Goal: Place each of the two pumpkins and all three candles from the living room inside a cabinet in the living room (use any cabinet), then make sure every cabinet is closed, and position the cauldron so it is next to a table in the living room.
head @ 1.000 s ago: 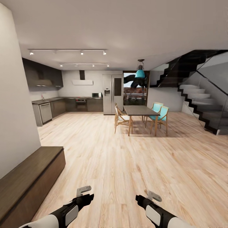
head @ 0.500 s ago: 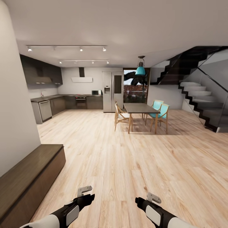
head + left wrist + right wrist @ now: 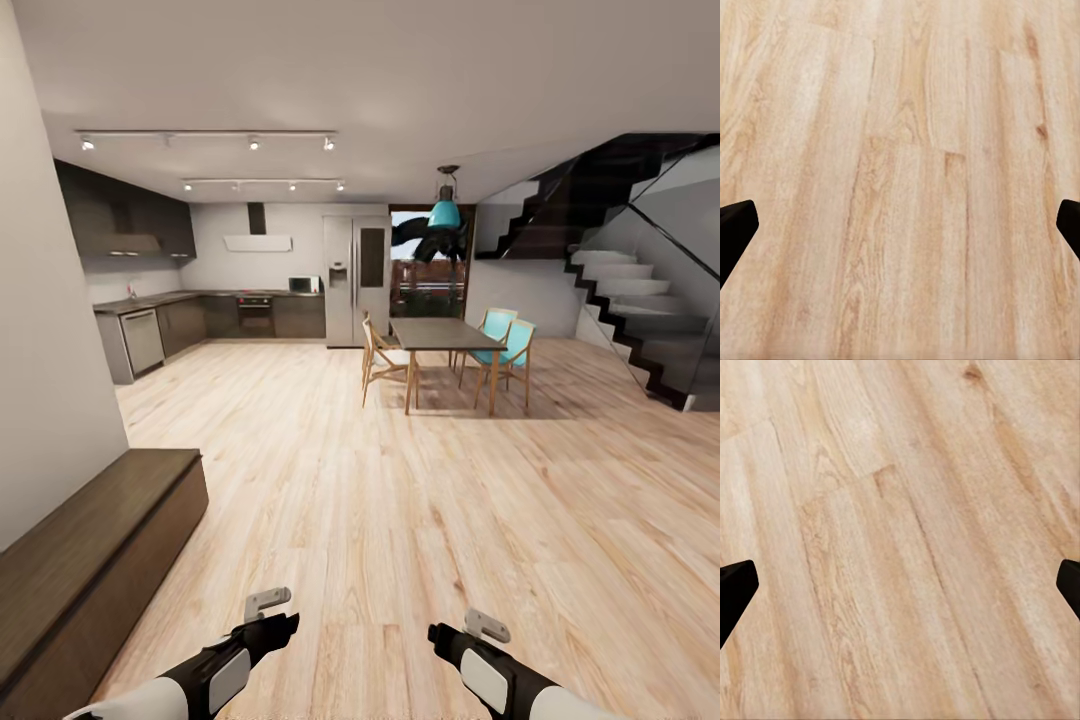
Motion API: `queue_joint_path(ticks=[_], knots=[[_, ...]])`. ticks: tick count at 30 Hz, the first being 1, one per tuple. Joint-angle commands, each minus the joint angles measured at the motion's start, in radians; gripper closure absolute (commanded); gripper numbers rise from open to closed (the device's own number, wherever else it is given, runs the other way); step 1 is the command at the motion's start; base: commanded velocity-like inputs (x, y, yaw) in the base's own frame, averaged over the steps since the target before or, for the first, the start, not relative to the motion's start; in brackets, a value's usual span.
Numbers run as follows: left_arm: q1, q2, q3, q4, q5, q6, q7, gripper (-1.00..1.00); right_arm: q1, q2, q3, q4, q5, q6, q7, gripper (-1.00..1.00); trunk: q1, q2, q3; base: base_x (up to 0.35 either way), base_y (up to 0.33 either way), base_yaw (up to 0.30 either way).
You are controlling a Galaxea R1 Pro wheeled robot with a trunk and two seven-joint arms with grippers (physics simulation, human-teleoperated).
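Note:
The cabinet [image 3: 90,550], a long, low dark-brown unit, runs along the wall at the lower left of the head view, its flat front shut. My left gripper [image 3: 280,627] and right gripper [image 3: 442,634] hang low in front of me over bare plank floor, right of the cabinet's near end. In the left wrist view my left gripper [image 3: 900,225] is open, its dark fingertips [image 3: 735,225] far apart over floorboards. The right gripper [image 3: 900,585] is open in the same way, holding nothing. The pumpkins, candles, cauldron and table are out of view.
Wide wooden floor [image 3: 400,500] stretches ahead. A dining set [image 3: 445,350] with wooden and turquoise chairs stands mid-room. A kitchen [image 3: 240,315] and a steel fridge [image 3: 355,290] line the far wall. A dark staircase [image 3: 640,320] with glass railing rises at right. A white wall [image 3: 40,380] is at left.
The whole picture has slid upward a little, so the camera has moved. Both arms hold the same pose and both grippers stay open.

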Motion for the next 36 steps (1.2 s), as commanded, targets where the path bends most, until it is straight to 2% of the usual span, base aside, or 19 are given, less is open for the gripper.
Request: queue_joint_path(ticks=[1, 8, 22, 36], knots=[[-0.001, 0.000, -0.008, 0.001, 0.010, -0.004, -0.002, -1.00, -0.001, 0.000, 0.008, -0.001, -0.008, -0.001, -0.006, -1.00, 0.000, -0.001, -0.003, 0.000, 0.000, 0.000], [-0.001, 0.000, -0.009, 0.001, 0.010, -0.004, -0.001, -1.00, -0.001, 0.000, 0.008, 0.001, -0.008, -0.001, -0.006, -1.00, 0.000, -0.001, -0.014, 0.102, 0.000, 0.000], [-0.001, 0.000, -0.009, 0.001, 0.010, -0.003, -0.001, -1.00, -0.001, 0.001, 0.010, -0.002, -0.005, -0.016, 0.003, -1.00, 0.000, -0.001, -0.023, 0.314, 0.000, 0.002], [-0.001, 0.000, -0.009, 0.001, 0.010, -0.003, -0.001, -1.00, -0.001, 0.000, 0.010, -0.001, -0.005, -0.015, 0.004, -1.00, 0.000, -0.001, -0.029, 0.329, 0.000, -0.254]])
